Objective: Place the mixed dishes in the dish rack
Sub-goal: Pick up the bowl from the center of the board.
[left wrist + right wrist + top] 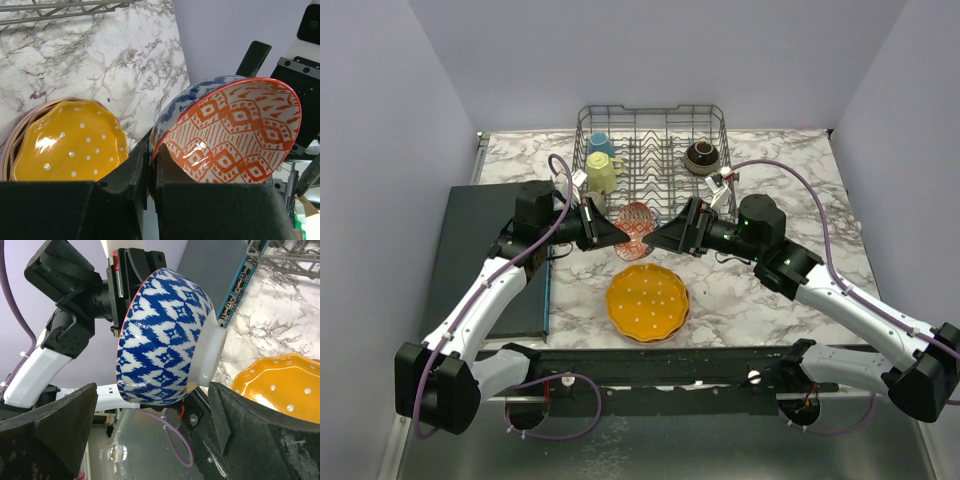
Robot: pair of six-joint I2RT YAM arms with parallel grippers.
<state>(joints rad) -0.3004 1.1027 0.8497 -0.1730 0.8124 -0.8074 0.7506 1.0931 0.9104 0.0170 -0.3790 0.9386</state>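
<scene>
My left gripper (613, 232) is shut on the rim of the blue-patterned bowl (635, 225) and holds it on edge in the air in front of the dish rack (650, 150). The left wrist view shows the bowl's orange-patterned inside (235, 135) with the rim pinched between the jaws of the left gripper (152, 150). My right gripper (658, 240) faces it, open. In the right wrist view the bowl's blue outside (165, 335) sits between the wide-spread jaws of the right gripper (154, 390), with its white foot close to the right finger (240, 420).
An orange white-dotted scalloped plate (647, 301) lies on the marble below the bowl, on a pink plate whose rim (6, 150) shows. The rack holds a blue mug (600, 143), a yellow mug (602, 172) and a dark brown bowl (702, 155). A dark mat (485, 250) lies at left.
</scene>
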